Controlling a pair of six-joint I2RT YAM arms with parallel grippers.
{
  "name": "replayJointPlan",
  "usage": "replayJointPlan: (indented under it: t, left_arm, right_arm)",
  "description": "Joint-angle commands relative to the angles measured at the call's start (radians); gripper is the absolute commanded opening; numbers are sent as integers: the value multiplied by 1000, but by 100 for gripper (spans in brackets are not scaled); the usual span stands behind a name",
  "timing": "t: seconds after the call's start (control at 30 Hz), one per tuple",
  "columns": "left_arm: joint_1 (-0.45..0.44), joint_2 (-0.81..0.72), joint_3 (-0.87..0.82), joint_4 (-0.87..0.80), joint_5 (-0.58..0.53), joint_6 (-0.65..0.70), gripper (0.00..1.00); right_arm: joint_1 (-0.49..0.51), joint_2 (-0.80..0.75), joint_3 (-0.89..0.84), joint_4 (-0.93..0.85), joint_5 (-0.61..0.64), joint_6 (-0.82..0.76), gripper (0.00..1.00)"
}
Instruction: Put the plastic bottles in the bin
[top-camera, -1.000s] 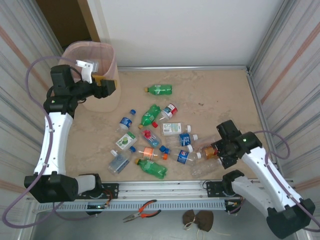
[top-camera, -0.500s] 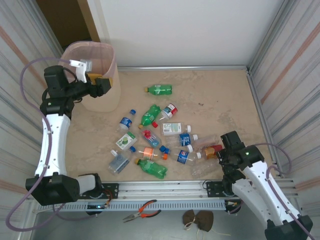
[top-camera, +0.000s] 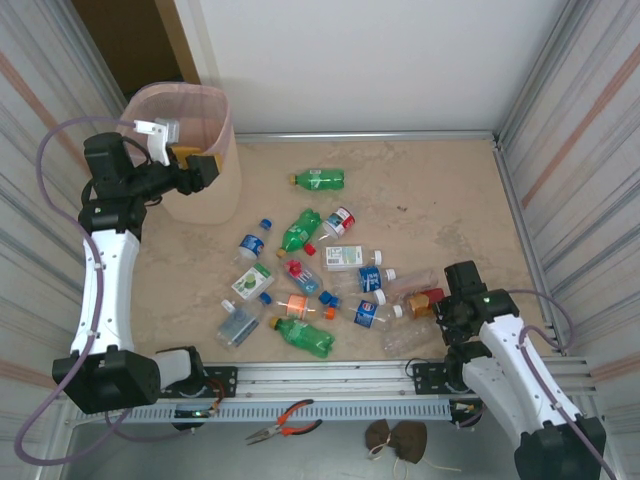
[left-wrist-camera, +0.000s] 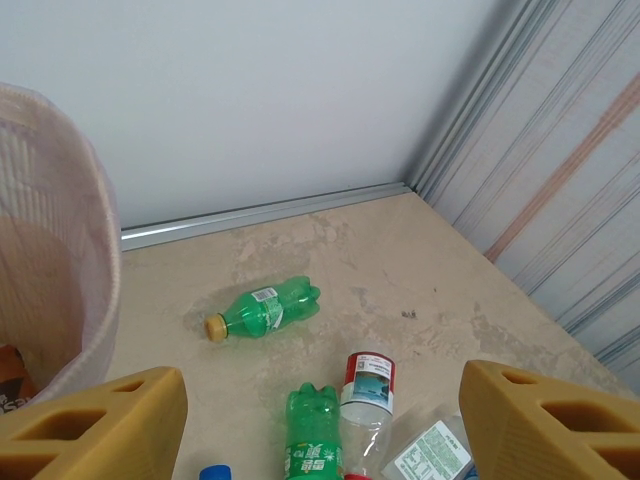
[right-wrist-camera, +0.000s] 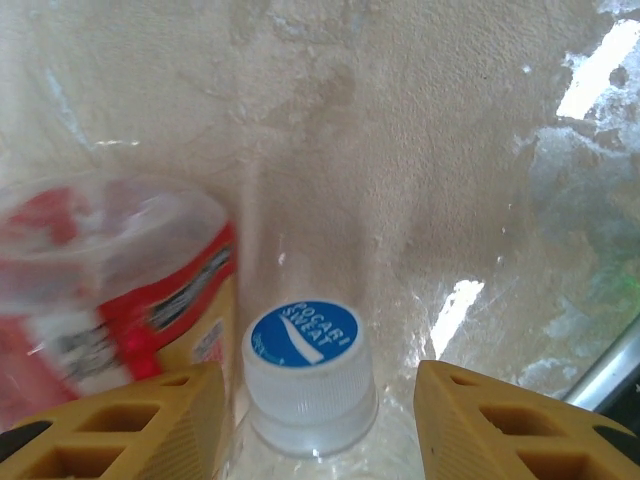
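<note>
The plastic bottles lie scattered mid-frame, apart from the bin at upper left, so most work seems left; the left gripper hovers by the bin, spread and empty; the right gripper straddles a white-capped bottle, pinch unclear

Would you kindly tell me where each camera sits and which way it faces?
Top external: above and behind the robot, looking down on the table; both arms show, the left end effector by the bin.
Left wrist: beside the bin, facing across the table to the far wall; its yellow fingers show.
Right wrist: low over the table, facing down at a blue-and-white-capped clear bottle between its fingers.
Shared: top and left wrist both show the yellow-capped green bottle.
</note>
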Motion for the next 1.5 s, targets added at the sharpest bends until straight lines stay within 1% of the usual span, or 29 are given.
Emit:
replayJointPlan:
  t: [0.0, 0.13, 0.27, 0.47, 0.53, 0.7, 0.9, 1.07, 1.13, 1.17, 1.27, 1.43, 1.47]
  left_arm:
    - [9, -24, -9, 22, 27, -14, 72]
    - [9, -24, -10, 28, 27, -14, 72]
    - [9, -26, -16, 34, 26, -12, 72]
    - [9, -23, -16, 34, 27, -12, 72]
    - [9, -25, -16, 34, 26, -12, 72]
    - [9, -28, -18, 39, 27, -12, 72]
    - [9, -48, -40, 79, 19, -11, 72]
    - [2, -55, -44, 104, 16, -26, 72]
    - [-6, -67, -46, 102, 6, -28, 72]
    - [-14, -74, -43, 96, 2, -25, 72]
    - [-45, -94, -40, 80, -20, -12, 72]
    - [-138, -100, -48, 53, -92, 19, 73]
    - [-162, -98, -43, 45, -106, 25, 72]
  right_arm:
    - [-27, 40, -32, 11, -21, -46, 52]
    - [-48, 105, -18, 53, -12, -71, 51]
    - [-70, 161, -7, 86, -20, -83, 48]
    - [-84, 225, 5, 105, -28, -94, 40]
    - [-83, 233, 12, 99, -23, -98, 35]
    - [-85, 221, 48, 29, -1, -107, 28]
    - [-85, 153, 142, -119, 95, -119, 25]
    - [-85, 101, 239, -142, 130, -202, 22]
    - [-84, 96, 280, -99, 113, -274, 22]
    - [-85, 96, 298, -60, 97, -340, 22]
    - [-85, 108, 341, 59, 51, -445, 21]
    - [-85, 113, 354, 333, -96, -627, 9]
    - [-85, 114, 354, 405, -149, -669, 9]
